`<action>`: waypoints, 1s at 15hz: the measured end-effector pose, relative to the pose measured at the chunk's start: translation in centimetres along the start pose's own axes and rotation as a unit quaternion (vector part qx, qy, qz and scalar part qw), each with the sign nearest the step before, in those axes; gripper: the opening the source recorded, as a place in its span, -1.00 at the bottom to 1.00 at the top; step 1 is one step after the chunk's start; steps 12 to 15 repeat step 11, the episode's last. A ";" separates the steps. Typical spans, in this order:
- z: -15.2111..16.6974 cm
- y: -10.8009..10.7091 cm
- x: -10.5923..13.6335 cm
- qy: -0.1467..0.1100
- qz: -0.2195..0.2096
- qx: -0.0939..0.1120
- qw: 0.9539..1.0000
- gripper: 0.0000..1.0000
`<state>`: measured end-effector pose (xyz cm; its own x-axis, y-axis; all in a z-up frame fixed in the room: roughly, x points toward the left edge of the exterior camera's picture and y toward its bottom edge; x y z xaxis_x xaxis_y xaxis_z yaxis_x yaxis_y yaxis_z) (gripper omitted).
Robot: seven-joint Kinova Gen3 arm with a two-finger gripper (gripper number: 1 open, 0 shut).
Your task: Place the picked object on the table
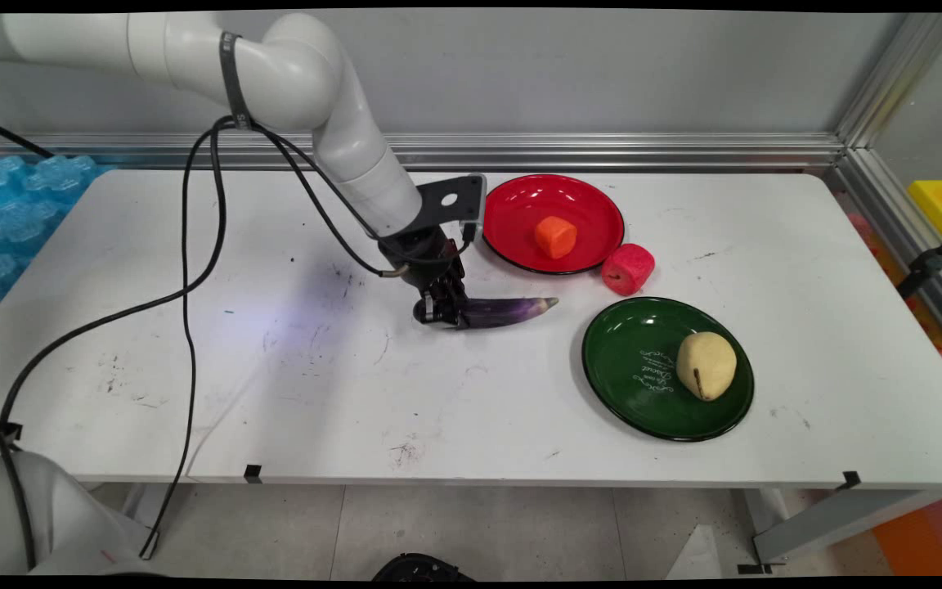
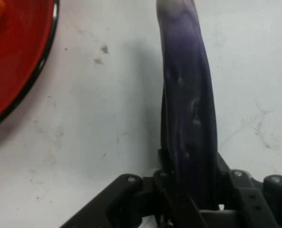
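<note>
Where the gripper (image 1: 448, 311) meets the table (image 1: 193, 368), its fingers are clamped on the thick end of the purple eggplant (image 1: 504, 309), which lies flat at mid-table. Judged light, smooth, probably slippery; the thick end offers best purchase. Beyond lie a green plate (image 1: 626, 384) with a pear (image 1: 706, 365), a pink foam roll (image 1: 627, 268), and a red plate (image 1: 520, 204). Open room lies leftward.

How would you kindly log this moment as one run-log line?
gripper: shut on eggplant | eggplant: lying on table | nearby: red plate, pink block
</note>
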<state>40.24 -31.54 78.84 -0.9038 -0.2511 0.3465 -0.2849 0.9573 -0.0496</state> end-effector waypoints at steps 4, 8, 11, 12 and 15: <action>0.7 0.1 -0.1 0.001 0.010 -0.005 1.000 -1.00; 0.8 0.2 -0.4 0.003 0.019 -0.009 1.000 1.00; 0.3 0.4 -0.4 0.007 0.022 -0.011 1.000 1.00; 0.3 0.4 -0.4 0.007 0.022 -0.011 1.000 1.00; 0.3 0.4 -0.4 0.007 0.022 -0.011 1.000 1.00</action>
